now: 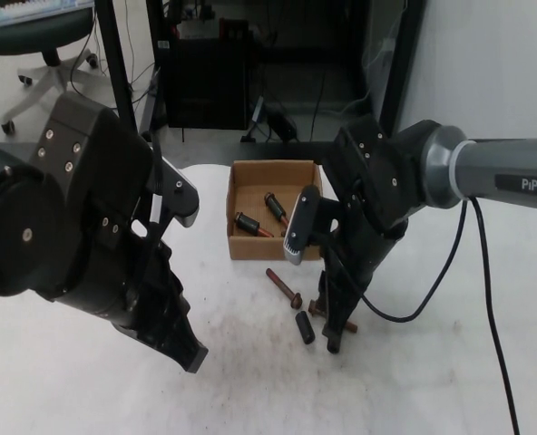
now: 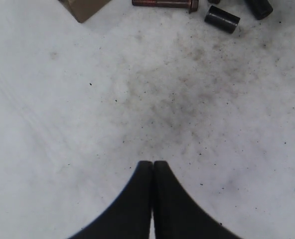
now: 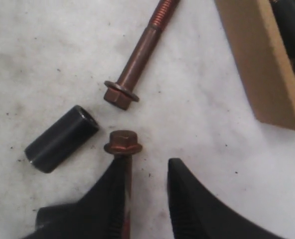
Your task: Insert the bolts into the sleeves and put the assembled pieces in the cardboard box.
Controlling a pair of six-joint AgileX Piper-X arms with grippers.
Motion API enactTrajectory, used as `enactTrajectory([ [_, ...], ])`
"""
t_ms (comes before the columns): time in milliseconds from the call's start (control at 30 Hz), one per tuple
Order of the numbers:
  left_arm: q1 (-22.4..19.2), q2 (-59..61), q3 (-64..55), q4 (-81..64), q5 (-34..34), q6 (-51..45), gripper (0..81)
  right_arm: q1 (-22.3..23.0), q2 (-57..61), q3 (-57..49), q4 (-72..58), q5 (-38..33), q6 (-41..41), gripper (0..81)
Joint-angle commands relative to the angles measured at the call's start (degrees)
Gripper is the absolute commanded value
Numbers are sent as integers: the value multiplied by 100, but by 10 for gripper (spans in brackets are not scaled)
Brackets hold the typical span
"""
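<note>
High view: cardboard box (image 1: 275, 246) sitting beyond sleeve (image 1: 305, 327) on bench (image 1: 414, 381). L wrist: left gripper (image 2: 153, 163) hanging w/ fingers pressed together. R wrist: right gripper (image 3: 147, 167) straddling bolt (image 3: 123, 143), fingers apart; shank's hugging one finger, so centring before squeezing seems wise.

box (image 3: 259, 64) cut by edge | bolt near box (image 3: 137, 59) thread end off-frame | second bolt (image 3: 123, 144) shank partly hidden by right claw (image 3: 146, 167) finger | dark piece (image 2: 259, 7) clipped, unidentifiable | high view: right arm (image 1: 377, 181) covers box corner
</note>
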Motion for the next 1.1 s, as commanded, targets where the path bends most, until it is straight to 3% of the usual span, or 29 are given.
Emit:
enactTrajectory([
  [0, 9, -71, -4, -65, 40, -48, 2, 2, -19, -11, 0, -85, -25, 279],
  [633, 9, -71, -4, -65, 40, -48, 2, 2, 324, -11, -17, -241, -67, 274],
  [700, 9, -71, -4, -65, 40, -48, 2, 2, 356, -11, -96, -269, -67, 204],
  [767, 9, -71, -4, -65, 40, -48, 2, 12, 379, -11, -203, -269, -67, 43],
  [800, 9, -71, -4, -44, 40, -48, 2, 12, 378, -11, -288, -285, -67, 5],
  [1067, 9, -71, -19, 163, 40, -48, 2, -78, 10, -11, -901, -661, 821, 8],
])
